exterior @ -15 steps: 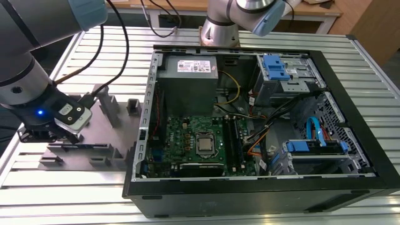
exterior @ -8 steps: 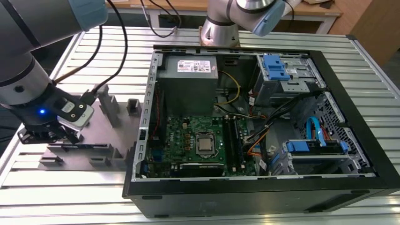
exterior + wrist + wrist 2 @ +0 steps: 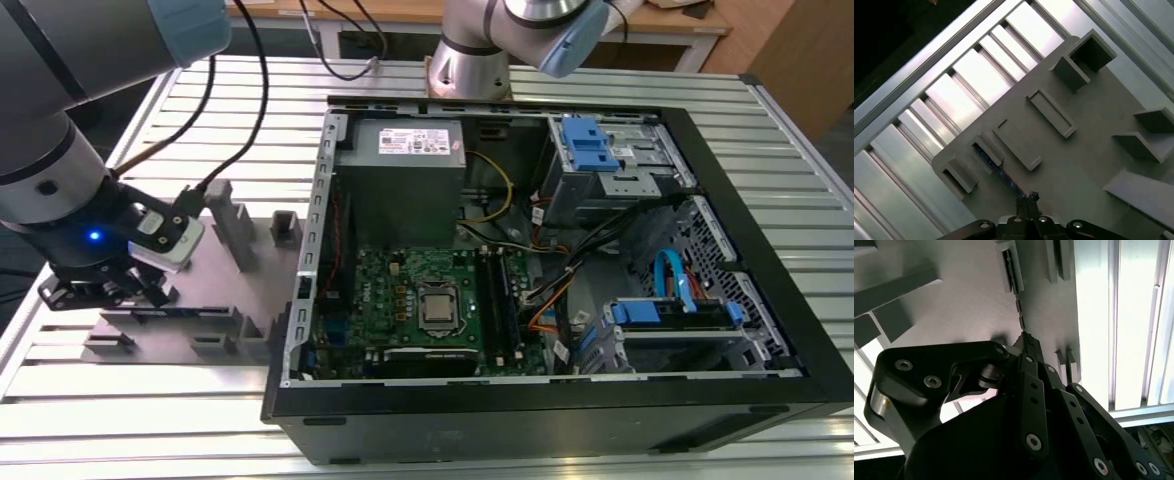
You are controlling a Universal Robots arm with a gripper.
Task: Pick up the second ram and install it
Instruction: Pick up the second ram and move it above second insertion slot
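while the arm leans in from the exterior view's left, its gripper (image 3: 110, 288) hangs low over the end of the grey fixture plate (image 3: 214, 285) that lies toward the exterior view's left. the fixture plate rests on a slatted aluminium table (image 3: 160, 420). in the second wrist view the second ram (image 3: 1018, 310) stands on edge on the fixture plate, a thin dark strip running from a grey slotted block (image 3: 1010, 267) to the fingertips (image 3: 1030, 349). the fingers look clenched on the end of the strip, with no gap showing in either wrist view. just beyond the fixture plate, toward the exterior view's right, lies the open computer case (image 3: 534, 430), its green motherboard (image 3: 394, 285) facing up.
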